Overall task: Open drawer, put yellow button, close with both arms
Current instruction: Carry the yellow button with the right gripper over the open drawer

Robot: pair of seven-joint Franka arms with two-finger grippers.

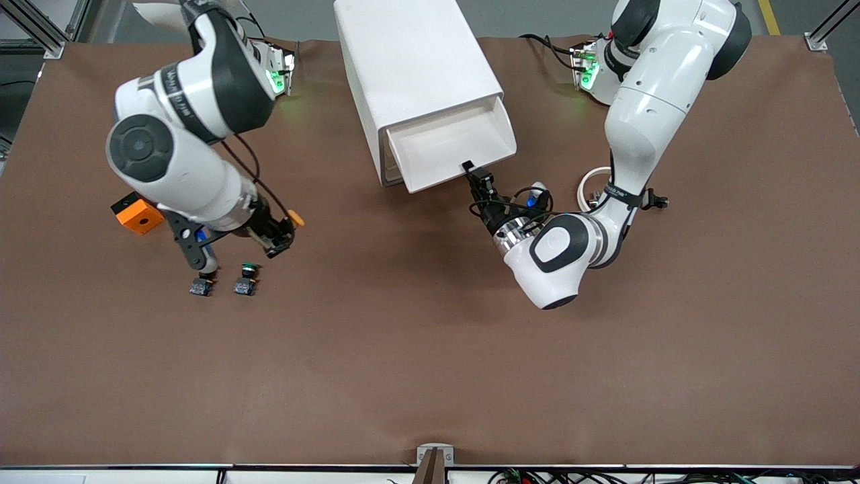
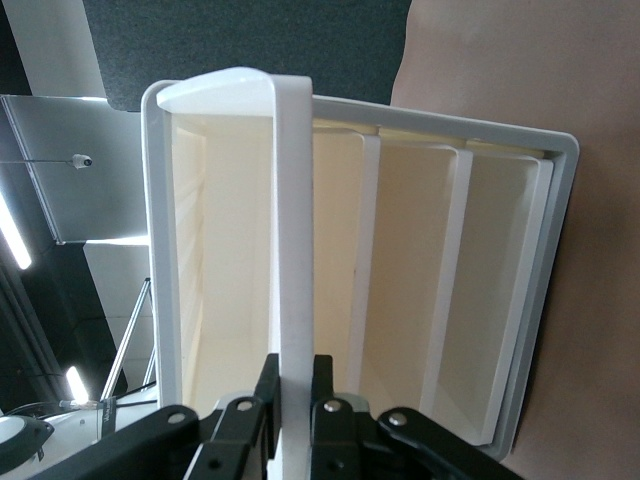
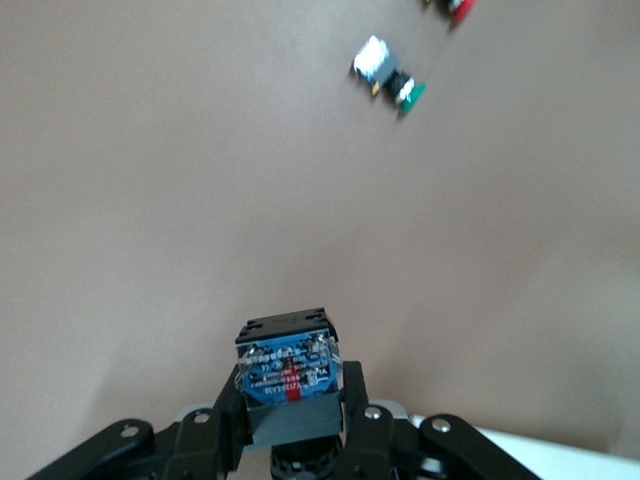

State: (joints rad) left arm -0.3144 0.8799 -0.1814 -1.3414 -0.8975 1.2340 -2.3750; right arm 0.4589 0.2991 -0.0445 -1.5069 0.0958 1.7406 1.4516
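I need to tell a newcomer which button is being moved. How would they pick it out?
Start at the white cabinet and go toward the right arm's end of the table. The right claw holds the yellow button above the brown table. Its cap is yellow-orange; the green-capped button lies loose on the table.

A plain brown counter [image 1: 430, 376] fills the scene. The cabinet [image 1: 410, 60] is glossy white; its drawer [image 1: 450, 144] is cream-white, warmer cream inside in the left wrist view. Both arms are glossy white with black joint bands, and small green lights glow at their bases. The left gripper [image 1: 468, 166] is black, as is the right gripper [image 1: 281, 245]. The yellow button [image 1: 295, 218] has a yellow-orange cap; the right wrist view shows its black body and bluish base with a red mark. A green-capped button [image 1: 246, 277] has a black body. An orange block [image 1: 138, 214] with a black side lies toward the right arm's end.
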